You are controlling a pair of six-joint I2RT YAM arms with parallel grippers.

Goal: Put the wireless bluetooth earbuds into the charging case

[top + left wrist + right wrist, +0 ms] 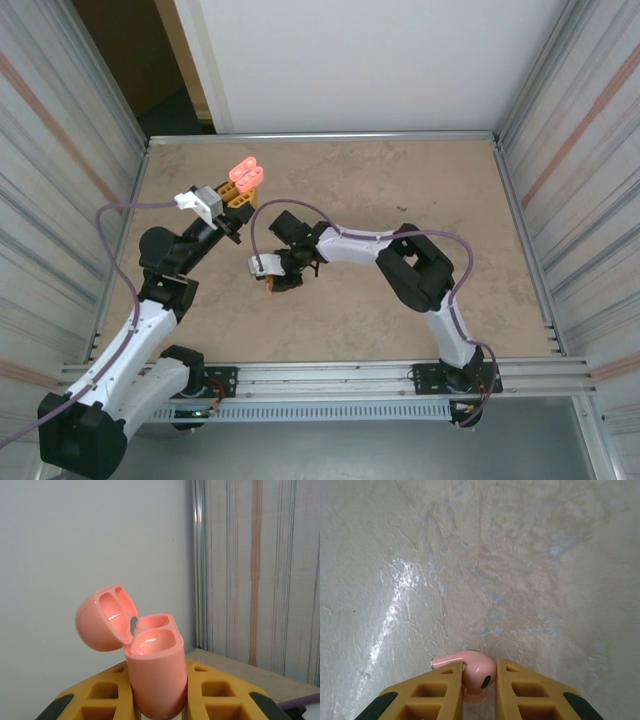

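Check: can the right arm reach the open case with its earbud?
Probably yes. The left pincer holds the case raised with its lid open, just beyond the right pincer, which is closing on an earbud. Nothing stands between them on the table.

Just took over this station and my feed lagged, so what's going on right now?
The left claw holds the case upright above the table, with its lid open and both slots looking empty. The right claw is closing on one earbud, low over the table and well apart from the case. No earbud is in the case yet.
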